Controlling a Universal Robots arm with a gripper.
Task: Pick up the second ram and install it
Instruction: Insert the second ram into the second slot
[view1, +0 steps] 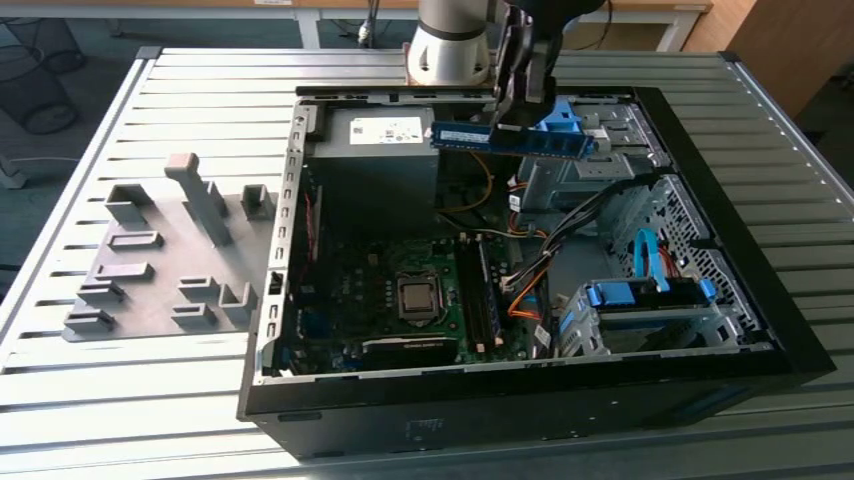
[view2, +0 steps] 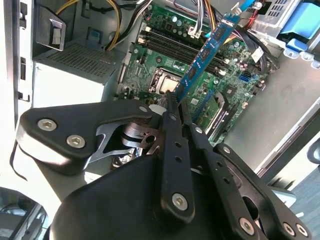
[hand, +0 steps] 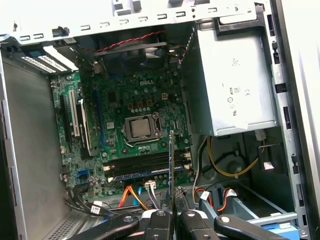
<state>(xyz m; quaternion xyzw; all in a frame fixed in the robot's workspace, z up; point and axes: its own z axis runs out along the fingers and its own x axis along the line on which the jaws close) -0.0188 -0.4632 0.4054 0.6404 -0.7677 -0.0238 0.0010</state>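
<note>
Pinching second ram (view1: 514, 138) between fingertips: hand (view1: 513, 112) clamped on it, held aloft, roughly level, in upper middle of exterior view, over open computer case (view1: 534, 400). Motherboard (view1: 400, 270) well below, apart from it.

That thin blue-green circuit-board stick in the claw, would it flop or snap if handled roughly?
Probably stiff: the thin blue-green circuit-board stick looks straight, without sag, held by the black gripper. Likely light, since a narrow pinch alone carries it. Its thinness and bare black chips suggest it is fragile.
</note>
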